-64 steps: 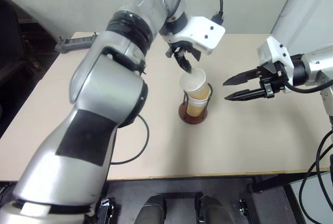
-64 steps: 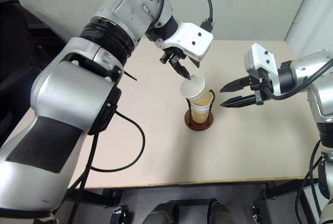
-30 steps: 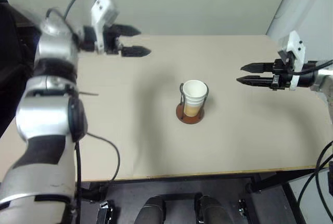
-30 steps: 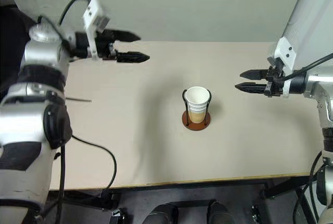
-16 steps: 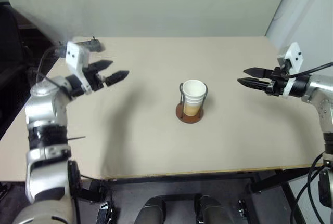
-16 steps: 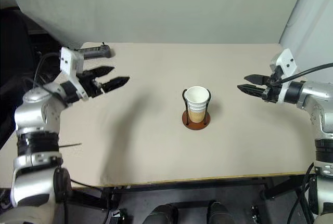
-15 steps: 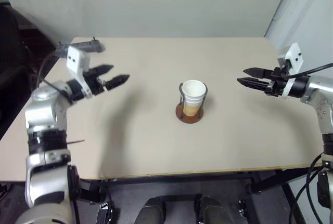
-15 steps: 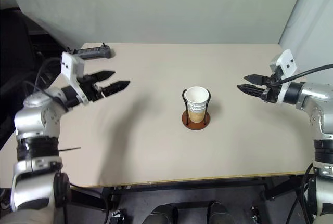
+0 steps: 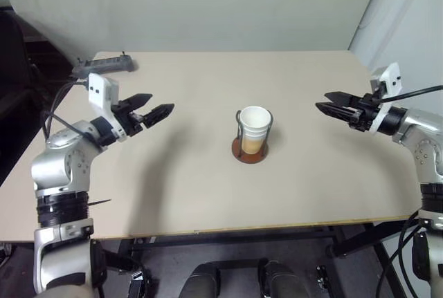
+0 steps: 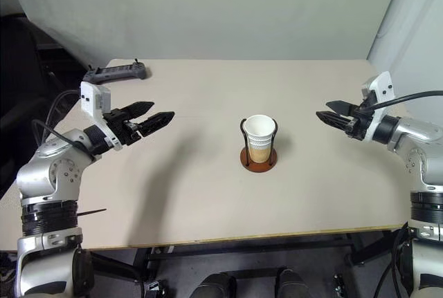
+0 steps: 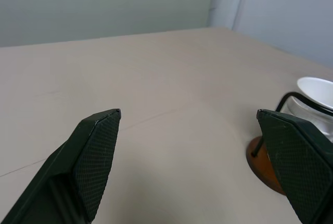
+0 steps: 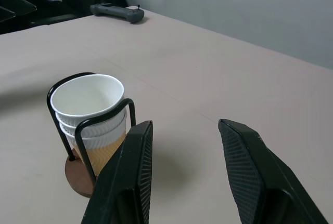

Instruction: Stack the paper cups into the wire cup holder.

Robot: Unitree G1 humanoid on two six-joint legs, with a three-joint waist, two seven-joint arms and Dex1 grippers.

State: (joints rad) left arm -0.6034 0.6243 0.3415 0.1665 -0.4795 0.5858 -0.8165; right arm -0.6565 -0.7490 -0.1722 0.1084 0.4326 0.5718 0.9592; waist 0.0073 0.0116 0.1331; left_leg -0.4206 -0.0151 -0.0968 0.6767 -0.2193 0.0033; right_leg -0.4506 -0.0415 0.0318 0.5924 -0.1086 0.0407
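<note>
left end effector (image 9: 154, 111) has let go of the last cup and swung back over the desk's left edge, open and empty; right end effector (image 9: 331, 103) waits open too. cups (image 9: 253, 126) sit nested in the holder (image 9: 249, 151) mid-desk, so the stacking looks done.

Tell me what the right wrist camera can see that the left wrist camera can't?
Right wrist view alone: the dark power strip at the table's far edge, and the whole stack of paper cups with three nested white rims. Left wrist view alone: the pale wall corner behind the table. Both share the table, the wire cup holder and an open pair of black fingers.
</note>
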